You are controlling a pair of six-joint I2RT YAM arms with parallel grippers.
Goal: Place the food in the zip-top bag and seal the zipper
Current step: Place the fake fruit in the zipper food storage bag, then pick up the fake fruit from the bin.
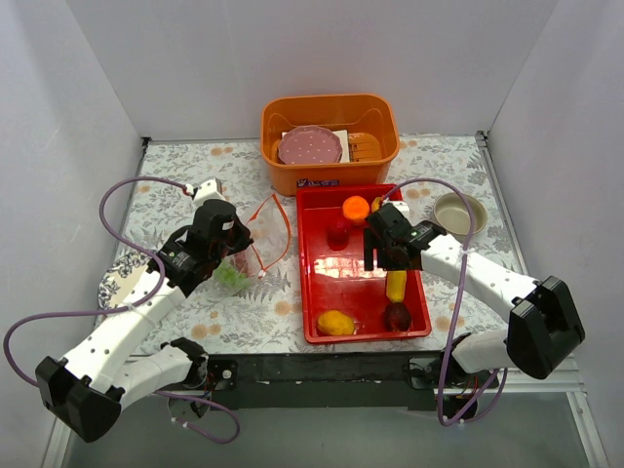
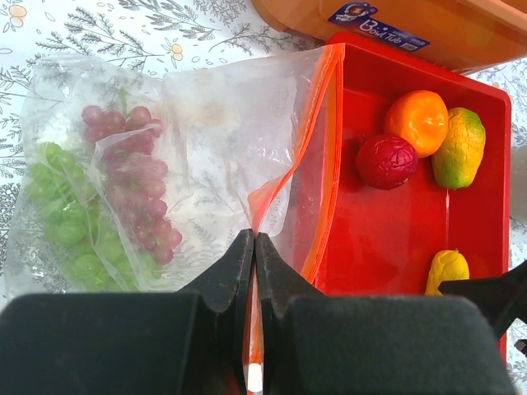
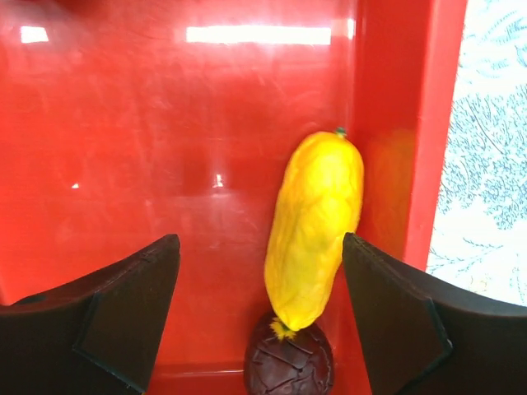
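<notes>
The clear zip-top bag point(image 2: 206, 148) lies left of the red tray point(image 1: 304, 283) with green grapes point(image 2: 70, 230) and purple grapes point(image 2: 136, 181) inside. My left gripper point(image 2: 254, 240) is shut on the bag's orange-red zipper point(image 2: 323, 132), and the mouth gapes toward the tray. My right gripper point(image 3: 261, 247) hangs open over the tray's right side. A long yellow fruit point(image 3: 317, 230) lies between its fingers, closer to the right one. A dark-red piece point(image 3: 288, 362) touches the fruit's near tip. Also in the tray are an orange point(image 2: 420, 122), a green-yellow mango point(image 2: 459, 148), a red piece point(image 2: 387, 160) and a yellow mango point(image 1: 335, 322).
An orange tub point(image 1: 329, 112) holding a pink plate point(image 1: 310, 146) stands behind the tray. A grey bowl point(image 1: 460, 213) sits at the right, and a patterned plate point(image 1: 117, 278) lies under the left arm. The yellow fruit rests close to the tray's right wall point(image 3: 412, 164).
</notes>
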